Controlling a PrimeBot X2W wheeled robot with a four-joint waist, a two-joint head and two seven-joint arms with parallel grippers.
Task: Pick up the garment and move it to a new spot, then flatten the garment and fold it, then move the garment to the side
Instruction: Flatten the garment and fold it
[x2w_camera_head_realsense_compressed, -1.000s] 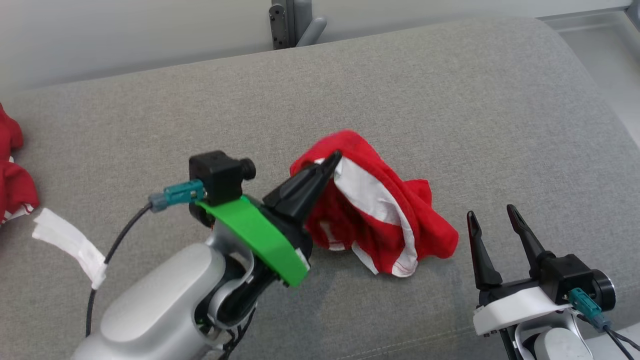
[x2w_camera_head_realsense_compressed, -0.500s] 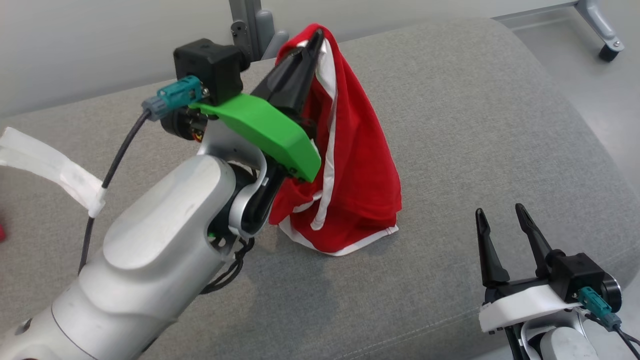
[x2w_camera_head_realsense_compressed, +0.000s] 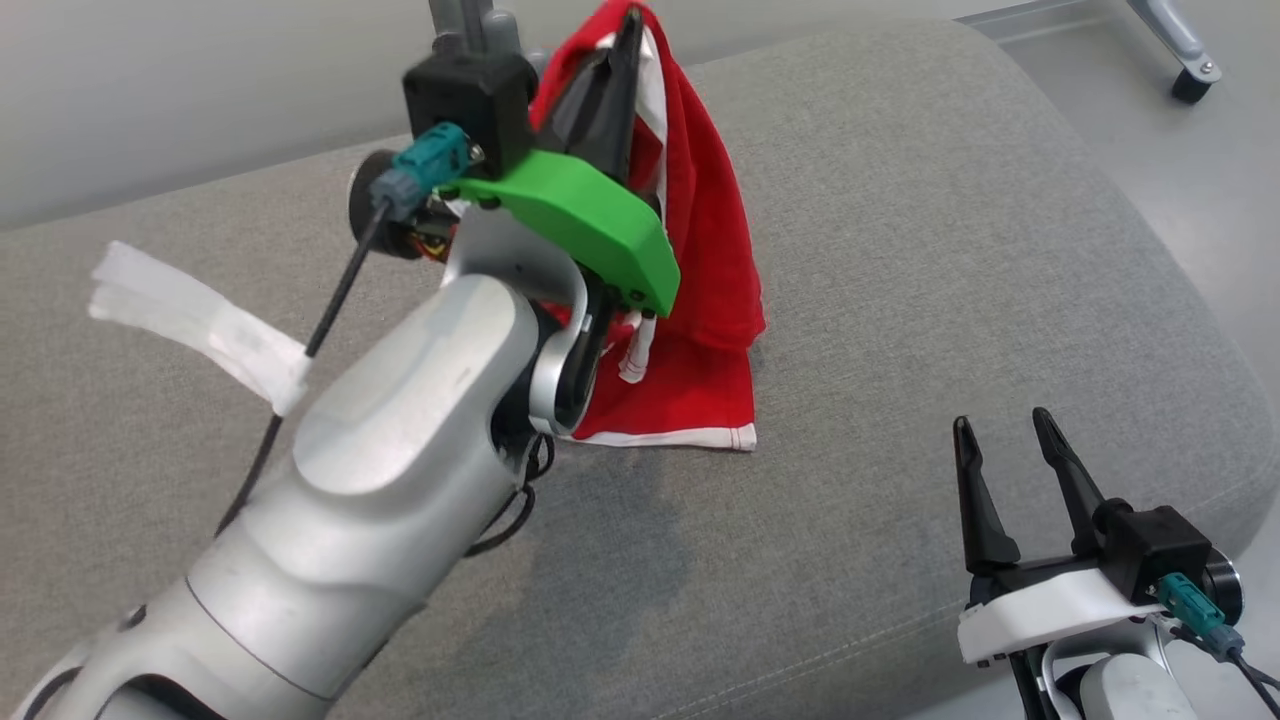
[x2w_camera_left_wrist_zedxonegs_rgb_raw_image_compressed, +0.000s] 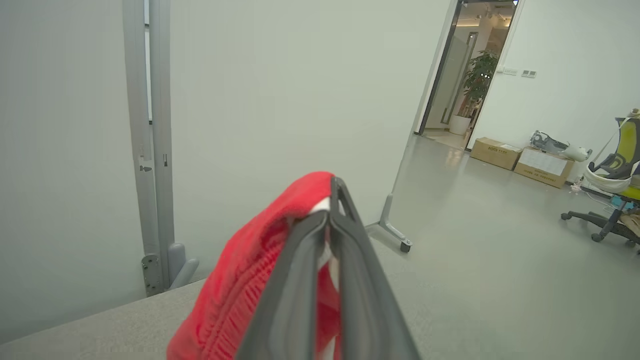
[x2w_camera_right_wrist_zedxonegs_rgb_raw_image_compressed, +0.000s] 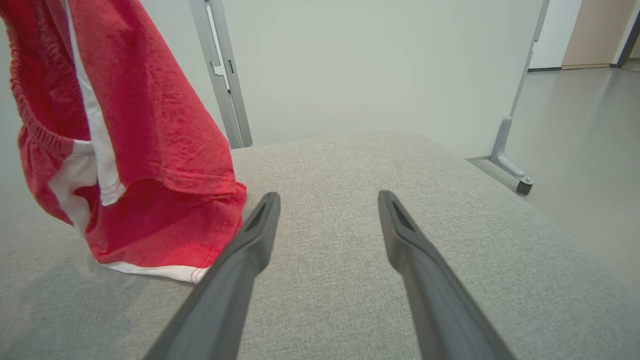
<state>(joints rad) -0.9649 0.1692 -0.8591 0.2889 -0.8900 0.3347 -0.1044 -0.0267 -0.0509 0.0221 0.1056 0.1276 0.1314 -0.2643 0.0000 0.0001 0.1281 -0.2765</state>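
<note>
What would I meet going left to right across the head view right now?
white tape tag on the cable → red shorts, hanging from the shut left claw → open right claw

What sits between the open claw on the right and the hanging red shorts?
Nothing: just bare grey cushion between the right claw and the red shorts, plain in the head and right wrist views.

Place: office | cues: swivel chair (x2w_camera_left_wrist_zedxonegs_rgb_raw_image_compressed: 625, 150), cardboard boxes (x2w_camera_left_wrist_zedxonegs_rgb_raw_image_compressed: 542, 167), potted plant (x2w_camera_left_wrist_zedxonegs_rgb_raw_image_compressed: 477, 80), wheeled partition (x2w_camera_left_wrist_zedxonegs_rgb_raw_image_compressed: 280, 100)
</note>
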